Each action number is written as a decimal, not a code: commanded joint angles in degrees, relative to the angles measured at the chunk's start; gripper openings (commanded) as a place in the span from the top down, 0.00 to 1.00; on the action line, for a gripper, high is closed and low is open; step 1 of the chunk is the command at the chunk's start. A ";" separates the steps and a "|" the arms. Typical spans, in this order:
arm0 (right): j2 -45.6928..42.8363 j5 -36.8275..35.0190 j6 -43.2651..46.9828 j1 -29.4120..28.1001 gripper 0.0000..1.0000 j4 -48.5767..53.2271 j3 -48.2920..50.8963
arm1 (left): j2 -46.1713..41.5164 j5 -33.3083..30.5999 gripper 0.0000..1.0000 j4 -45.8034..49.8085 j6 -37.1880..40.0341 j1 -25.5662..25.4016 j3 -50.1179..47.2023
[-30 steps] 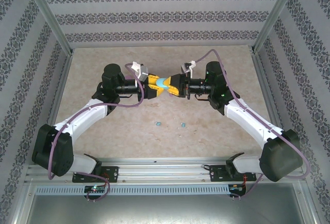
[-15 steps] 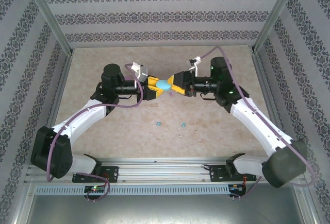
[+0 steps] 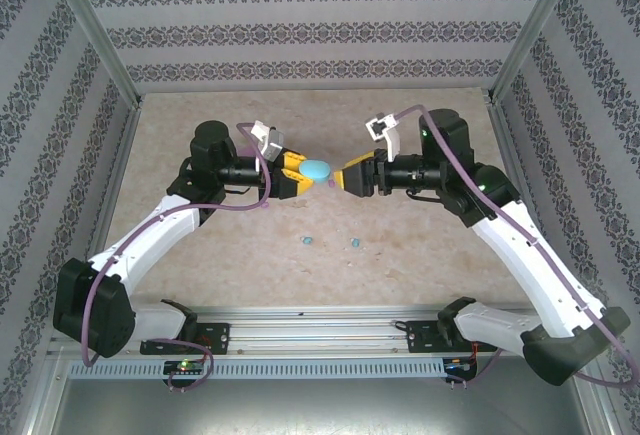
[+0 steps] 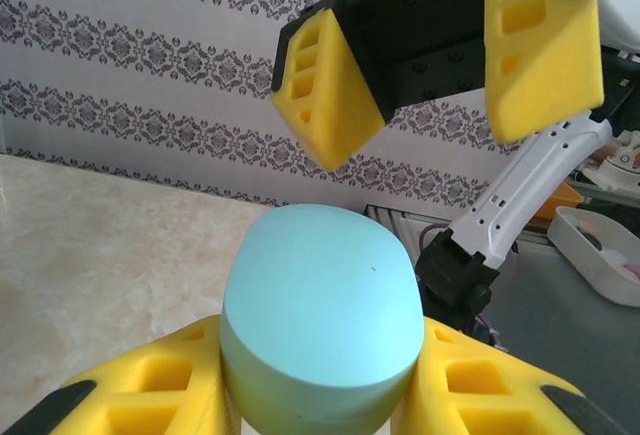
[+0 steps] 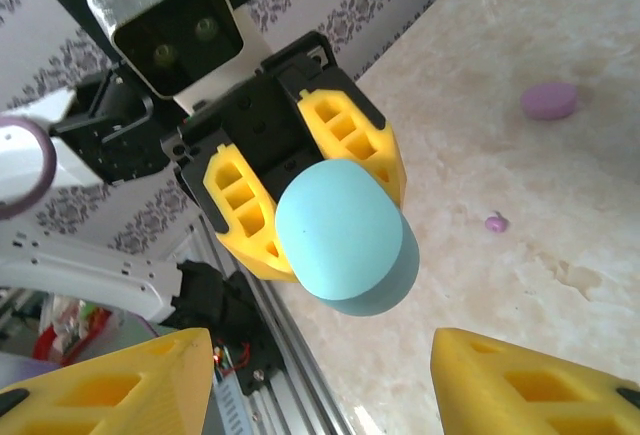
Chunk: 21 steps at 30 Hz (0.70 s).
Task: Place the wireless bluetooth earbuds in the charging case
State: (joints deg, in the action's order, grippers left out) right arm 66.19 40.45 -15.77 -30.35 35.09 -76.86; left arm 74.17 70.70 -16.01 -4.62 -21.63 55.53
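My left gripper (image 3: pixel 303 171) is shut on the light blue egg-shaped charging case (image 3: pixel 317 168) and holds it in the air above the middle of the table. In the left wrist view the case (image 4: pixel 320 305) sits between my yellow pads (image 4: pixel 150 385). My right gripper (image 3: pixel 343 177) faces it from the right, open, a short gap away. In the right wrist view its fingers (image 5: pixel 110 385) stand wide apart below the case (image 5: pixel 345 230). Two light blue earbuds (image 3: pixel 308 241) (image 3: pixel 354 243) lie on the table below. A tiny pink earbud (image 5: pixel 496 222) lies on the table too.
A pink-purple egg-shaped case (image 5: pixel 548 101) lies on the marble table (image 3: pixel 420 255) further off. Patterned walls close the table in at the back and both sides. The aluminium rail (image 3: pixel 320 330) runs along the near edge.
My right gripper has opened, let go of the blue case and drawn back to the right. The left gripper still holds the case in about the same place.
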 commanded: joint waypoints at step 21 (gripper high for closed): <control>6.33 -7.83 16.37 -7.12 0.32 6.08 -9.00 | -0.05 7.59 0.81 -9.35 -11.77 0.47 0.93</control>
State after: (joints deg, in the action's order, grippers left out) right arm 71.59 33.54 -1.96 -36.56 40.95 -83.22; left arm 74.19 75.72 -21.93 -14.33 -21.65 55.51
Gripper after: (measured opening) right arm 0.684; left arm 0.349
